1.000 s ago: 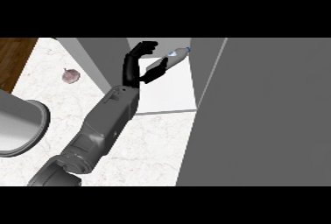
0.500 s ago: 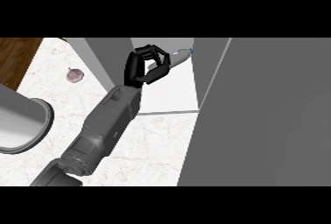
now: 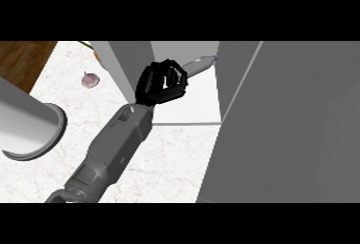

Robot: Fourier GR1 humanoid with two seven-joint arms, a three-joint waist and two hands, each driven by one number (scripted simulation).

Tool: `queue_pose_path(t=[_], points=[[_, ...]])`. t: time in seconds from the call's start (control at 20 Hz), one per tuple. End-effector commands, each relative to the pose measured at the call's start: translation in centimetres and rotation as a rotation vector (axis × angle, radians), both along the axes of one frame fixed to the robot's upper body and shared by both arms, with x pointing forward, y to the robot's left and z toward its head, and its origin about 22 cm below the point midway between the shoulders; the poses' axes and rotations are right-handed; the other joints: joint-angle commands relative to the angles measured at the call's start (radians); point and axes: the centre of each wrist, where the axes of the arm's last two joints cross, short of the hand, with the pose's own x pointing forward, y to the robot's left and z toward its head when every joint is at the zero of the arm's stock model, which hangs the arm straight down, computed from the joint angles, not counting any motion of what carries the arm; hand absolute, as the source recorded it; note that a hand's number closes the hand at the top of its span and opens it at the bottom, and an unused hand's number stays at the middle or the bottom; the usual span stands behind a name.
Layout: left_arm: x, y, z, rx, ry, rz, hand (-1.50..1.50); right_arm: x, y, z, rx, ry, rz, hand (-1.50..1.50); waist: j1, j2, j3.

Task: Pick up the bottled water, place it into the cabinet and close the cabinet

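Black robot hand [image 3: 163, 82], closed and empty in front of bottled water [image 3: 199, 63]

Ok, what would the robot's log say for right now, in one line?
step: withdrawing hand after release | right hand: closed, empty | bottled water: lying on cabinet floor | cabinet door: open

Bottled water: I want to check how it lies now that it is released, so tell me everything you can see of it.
Of the bottled water only the upper part shows: a pale, translucent, plastic-looking shoulder and neck that ends in a small bluish cap. It lies with the cap pointing to the upper right, inside the open cabinet on its white floor. The right hand is closed and empty in front of the body and hides it.
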Motion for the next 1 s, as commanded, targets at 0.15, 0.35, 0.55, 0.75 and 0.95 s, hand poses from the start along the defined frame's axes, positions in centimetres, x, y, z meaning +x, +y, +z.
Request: queue_pose_path(t=[0.15,0.35,0.55,0.75,0.95], points=[[-3.7,2.9,-2.7,-0.109,0.033,0.01,1.5,-1.2,-0.8,1.8,-0.027,-0.041,-0.008,-1.5,0.055,-0.018,0.0],[-6.0,4.1,-3.3,-0.145,0.055,-0.014,1.5,-1.1,-1.4,2.3,-0.055,-0.047,0.008,-1.5,0.059,-0.015,0.0],[-9.2,5.0,-3.4,-0.146,0.065,-0.047,1.5,-1.0,-1.2,1.7,-0.099,0.005,0.061,1.5,0.08,-0.019,0.001],[-12.9,6.6,-3.3,-0.177,0.059,-0.045,1.5,-1.1,-0.2,1.9,-0.114,0.032,0.241,1.5,0.08,-0.009,0.001],[-16.8,9.2,-3.0,-0.168,0.056,-0.011,1.5,-2.2,0.5,2.6,-0.112,0.024,0.357,1.5,0.074,-0.013,-0.001]])
